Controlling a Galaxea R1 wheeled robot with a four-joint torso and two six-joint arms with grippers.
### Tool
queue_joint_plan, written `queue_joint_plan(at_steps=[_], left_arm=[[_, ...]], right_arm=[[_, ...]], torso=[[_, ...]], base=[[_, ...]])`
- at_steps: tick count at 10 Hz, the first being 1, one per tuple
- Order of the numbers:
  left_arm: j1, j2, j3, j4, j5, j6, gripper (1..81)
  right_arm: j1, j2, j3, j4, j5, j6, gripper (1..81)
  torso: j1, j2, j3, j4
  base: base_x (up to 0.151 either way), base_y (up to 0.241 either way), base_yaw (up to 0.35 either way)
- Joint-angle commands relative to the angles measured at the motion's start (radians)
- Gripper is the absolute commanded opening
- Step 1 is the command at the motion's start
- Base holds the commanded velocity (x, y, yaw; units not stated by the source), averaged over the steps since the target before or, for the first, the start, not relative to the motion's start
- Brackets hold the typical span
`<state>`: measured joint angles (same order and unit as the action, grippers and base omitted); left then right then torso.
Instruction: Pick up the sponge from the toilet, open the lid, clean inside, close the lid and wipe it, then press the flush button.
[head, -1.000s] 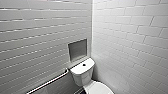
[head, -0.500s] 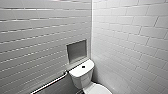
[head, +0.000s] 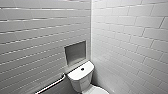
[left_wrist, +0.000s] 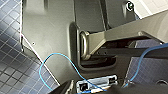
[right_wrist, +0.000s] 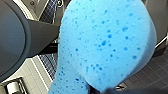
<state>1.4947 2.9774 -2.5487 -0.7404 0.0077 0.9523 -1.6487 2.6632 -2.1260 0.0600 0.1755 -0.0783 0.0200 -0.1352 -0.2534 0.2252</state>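
Sponge (right_wrist: 105, 45) looks clamped in my R pincer (right_wrist: 100, 90) over dark floor tiles (right_wrist: 150, 72), so pickup's done imo; toilet (head: 81, 77) sits low ahead in the corner w/ lid (head: 97, 90) seemingly down, so next calls for closing in & lifting it.

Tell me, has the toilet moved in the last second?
No. The toilet stays right below the recessed wall niche, beside the grab bar; the whole picture slid slightly, so that is the camera.
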Motion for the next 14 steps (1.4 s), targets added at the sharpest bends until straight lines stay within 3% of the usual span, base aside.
queue_joint_plan(at_steps=[1,8,12,14], left_arm=[[-0.032,-0.003,0.008,-0.005,0.083,0.002,81.1],[-0.030,0.000,0.008,-0.005,0.083,0.003,81.1],[-0.031,-0.004,0.011,-0.005,0.086,0.003,81.1],[-0.033,-0.086,0.110,-0.013,0.095,0.002,81.1]], right_arm=[[0.016,-0.020,0.017,-0.014,-0.062,-0.003,1.0],[0.016,-0.021,0.009,-0.009,-0.062,-0.001,1.0],[0.007,-0.043,0.034,-0.006,-0.045,0.003,1.0],[-0.012,-0.107,0.115,-0.006,-0.001,0.005,1.0]], torso=[[0.000,0.000,0.000,0.000],[0.001,0.000,0.000,0.000],[0.002,0.001,0.000,0.000],[0.001,0.001,0.000,0.000]], base=[[0.115,0.000,0.000],[0.114,0.000,0.000],[0.000,0.000,0.000],[0.000,0.000,0.000]])
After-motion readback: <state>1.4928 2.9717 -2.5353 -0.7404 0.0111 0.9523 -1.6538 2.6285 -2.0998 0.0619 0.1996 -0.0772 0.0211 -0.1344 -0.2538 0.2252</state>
